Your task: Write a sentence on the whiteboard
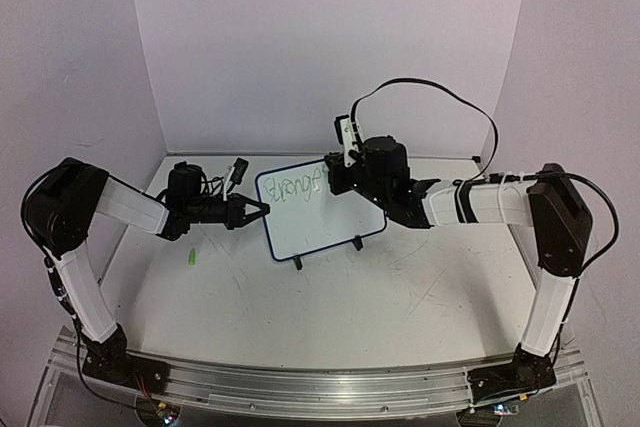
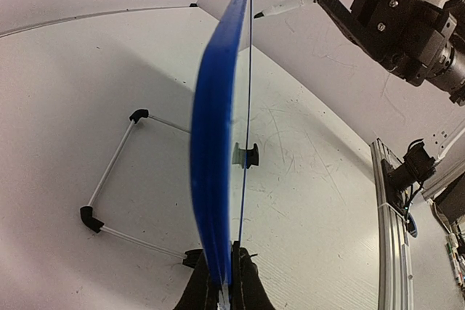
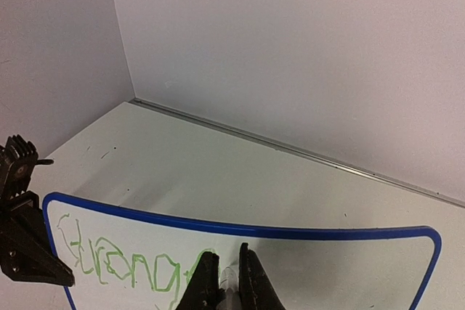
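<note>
Pale walls; scuffed white table

Standing whiteboard bears unfinished green sentence.

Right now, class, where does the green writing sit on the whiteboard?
In the top view, the sentence sits upper left on the whiteboard, between the left end effector and the right end effector.

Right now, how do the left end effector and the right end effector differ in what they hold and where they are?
The left end effector is shut on the edge of the whiteboard; the right end effector is shut on a pen. The left end effector sits at the board's side edge; the right end effector faces its front, by the green lettering. Both are black, two-fingered and closed.
</note>
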{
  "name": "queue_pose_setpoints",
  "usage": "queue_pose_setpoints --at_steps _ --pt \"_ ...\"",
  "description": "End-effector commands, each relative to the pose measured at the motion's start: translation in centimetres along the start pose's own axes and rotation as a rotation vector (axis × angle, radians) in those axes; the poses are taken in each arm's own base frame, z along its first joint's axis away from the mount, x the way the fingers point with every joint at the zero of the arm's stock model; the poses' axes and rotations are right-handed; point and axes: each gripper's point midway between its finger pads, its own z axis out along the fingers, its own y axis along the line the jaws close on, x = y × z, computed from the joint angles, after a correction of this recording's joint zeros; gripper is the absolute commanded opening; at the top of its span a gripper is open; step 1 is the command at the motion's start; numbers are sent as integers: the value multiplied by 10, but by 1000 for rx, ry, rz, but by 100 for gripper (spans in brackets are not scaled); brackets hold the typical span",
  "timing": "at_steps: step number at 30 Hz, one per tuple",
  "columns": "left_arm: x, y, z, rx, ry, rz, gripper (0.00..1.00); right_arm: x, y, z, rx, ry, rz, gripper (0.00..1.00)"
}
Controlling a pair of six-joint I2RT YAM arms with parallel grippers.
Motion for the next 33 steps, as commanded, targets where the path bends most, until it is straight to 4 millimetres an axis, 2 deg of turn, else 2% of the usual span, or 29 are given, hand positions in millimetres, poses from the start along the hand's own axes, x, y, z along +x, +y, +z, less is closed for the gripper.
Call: queue_pose_setpoints --at_steps 1,13,25,33 --pt "-1 16 -2 -90 8 69 0 -9 4 9 2 -32 -7 0" --pt "-2 15 -3 -92 5 72 0 4 -4 4 39 2 7 0" --pt "-4 14 -4 -92 2 74 0 26 -6 -5 38 53 32 0" --pt "-4 13 -4 -91 2 74 0 28 -6 -6 39 56 38 0"
